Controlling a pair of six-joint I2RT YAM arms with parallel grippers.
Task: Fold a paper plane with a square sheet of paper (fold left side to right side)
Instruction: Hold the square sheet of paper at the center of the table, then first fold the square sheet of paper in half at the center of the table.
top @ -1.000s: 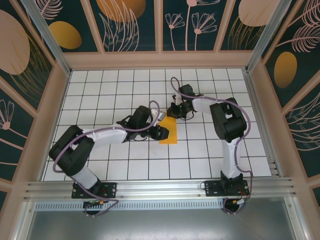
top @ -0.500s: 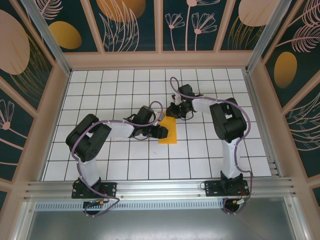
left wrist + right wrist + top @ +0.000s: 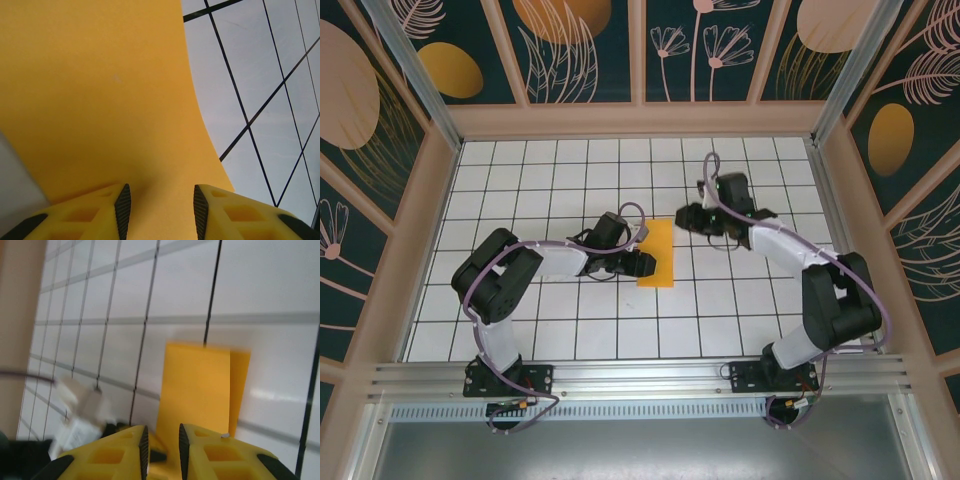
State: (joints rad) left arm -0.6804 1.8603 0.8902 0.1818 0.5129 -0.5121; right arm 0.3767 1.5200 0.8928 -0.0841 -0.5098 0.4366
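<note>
The paper [image 3: 658,252], doubled into a narrow strip, is lying flat on the tiles [image 3: 570,180], its left edge sitting right at the left gripper [image 3: 642,264]. That gripper's jaws are standing well apart over the sheet, clamping nothing. The right gripper [image 3: 682,217] is hovering across the strip from the left gripper, jaws barely parted, empty. Thin, light and limp, the paper is asking for a pinch at an edge or corner, and is likely creasing easily. The close wrist view is not showing whether the left fingertips [image 3: 121,207] are pressing the sheet.
</note>
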